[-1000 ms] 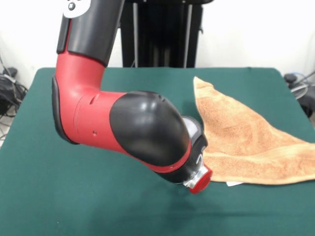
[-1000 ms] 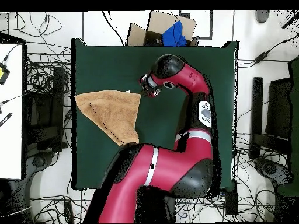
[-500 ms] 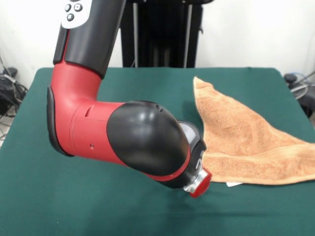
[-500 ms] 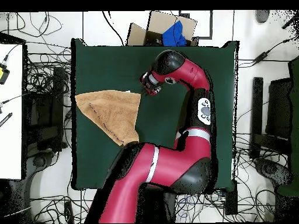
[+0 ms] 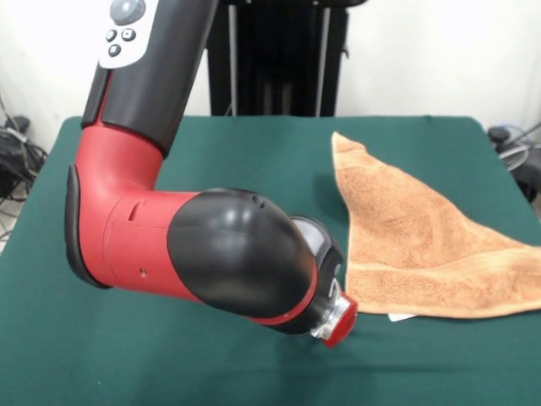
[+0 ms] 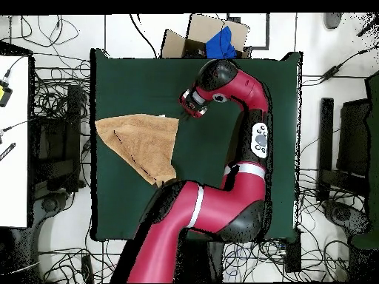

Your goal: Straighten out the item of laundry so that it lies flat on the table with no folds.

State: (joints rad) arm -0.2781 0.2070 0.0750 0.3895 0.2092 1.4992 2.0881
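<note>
the towel (image 5: 423,245) is seen folded into a rough triangle on the green bench (image 5: 211,169), at the right side in the front view. the gripper (image 6: 189,106) is held near its corner; the jaws' state cannot be told.

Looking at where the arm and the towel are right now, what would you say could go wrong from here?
The towel lies folded into a triangle and runs past the table edge, so a pull could drag it off. The arm's end sits low beside the folded edge and might bunch the cloth. The small tag shows underneath.
</note>
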